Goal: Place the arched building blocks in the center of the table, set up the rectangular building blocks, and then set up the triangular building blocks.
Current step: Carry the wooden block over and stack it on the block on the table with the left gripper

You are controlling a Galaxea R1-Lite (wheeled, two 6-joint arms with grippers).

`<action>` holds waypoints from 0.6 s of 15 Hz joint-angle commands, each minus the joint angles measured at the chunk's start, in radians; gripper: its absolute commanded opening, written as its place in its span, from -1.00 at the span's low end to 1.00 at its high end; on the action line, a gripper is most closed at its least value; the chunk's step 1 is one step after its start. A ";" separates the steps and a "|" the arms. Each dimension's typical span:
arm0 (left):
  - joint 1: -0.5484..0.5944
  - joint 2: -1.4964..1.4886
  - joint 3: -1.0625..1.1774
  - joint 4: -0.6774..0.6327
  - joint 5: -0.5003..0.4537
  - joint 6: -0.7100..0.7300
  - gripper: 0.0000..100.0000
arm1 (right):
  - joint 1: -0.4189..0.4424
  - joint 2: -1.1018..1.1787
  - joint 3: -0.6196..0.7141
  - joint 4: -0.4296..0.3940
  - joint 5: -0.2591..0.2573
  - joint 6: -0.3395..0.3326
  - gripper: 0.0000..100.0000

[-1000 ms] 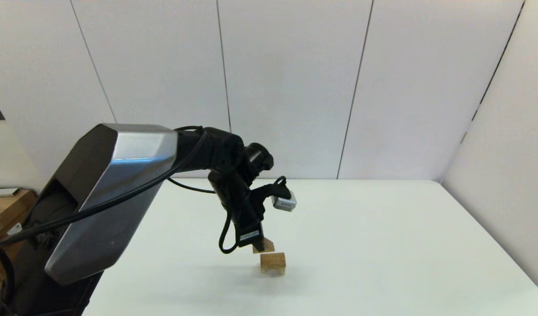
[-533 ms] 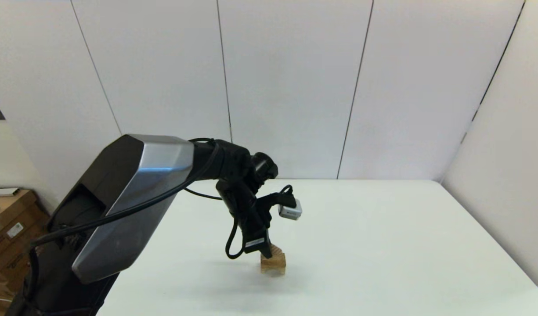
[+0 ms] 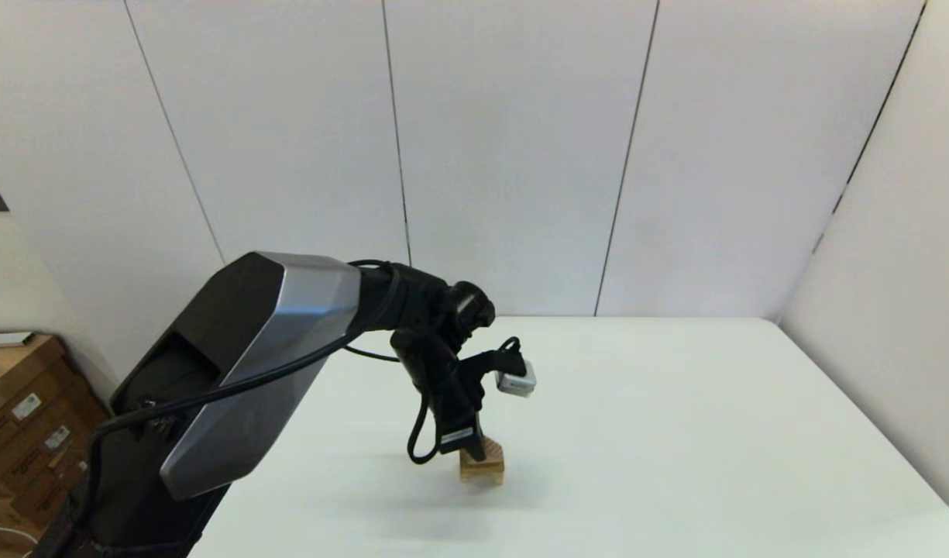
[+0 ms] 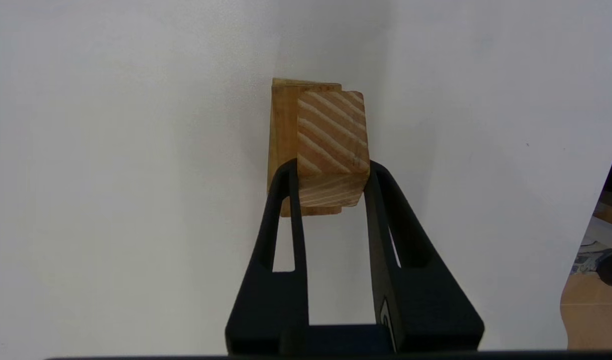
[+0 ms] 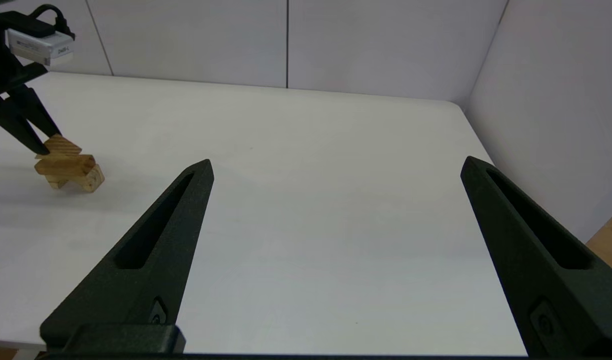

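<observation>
Nearest of all, the right gripper [image 5: 335, 170] is held well above the near right part of the table [image 3: 675, 434], its two black fingers [image 5: 156, 240] spread wide with nothing between them; it does not show in the head view.

Farther in, at about the middle of the table, stands the small wooden stack. At the bottom sits the arched building block [image 5: 81, 179], its hollow facing down onto the tabletop so that it rests on two short feet. Lying flat on it is the rectangular building block [image 5: 63, 164], whose long axis runs along that of the arch beneath; in the left wrist view this slab [image 4: 283, 120] runs lengthwise away from the camera, in line with the fingers.

On top of the slab is the triangular building block [image 4: 330, 135], with a striped-grain sloping face turned upward. It sits toward one side of the slab rather than centred across it. I cannot tell whether its underside fully rests on the slab or is just above it.

The left gripper [image 4: 330, 175] reaches down steeply from above and grips the wedge's near end, one finger [image 4: 286, 200] pressed against each side. In the head view it [image 3: 474, 447] covers part of the stack's left side.

Beyond the stack the white tabletop runs back to the pale panelled wall [image 3: 520, 155].
</observation>
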 commanded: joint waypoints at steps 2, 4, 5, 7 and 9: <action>-0.001 0.006 0.000 0.006 -0.001 0.000 -1.00 | 0.000 -0.002 0.000 -0.001 0.001 0.001 1.00; 0.001 0.013 0.000 0.006 -0.001 0.000 -1.00 | 0.000 -0.002 0.000 -0.001 0.001 -0.001 1.00; 0.001 0.015 -0.002 0.003 0.000 0.000 -1.00 | 0.000 -0.002 0.000 -0.001 0.001 -0.001 1.00; 0.001 0.015 -0.002 0.002 0.000 0.002 -1.00 | 0.000 -0.002 0.000 -0.001 0.001 -0.001 1.00; 0.002 0.015 -0.002 -0.006 0.002 -0.001 -1.00 | 0.000 -0.002 0.000 -0.001 0.001 -0.001 1.00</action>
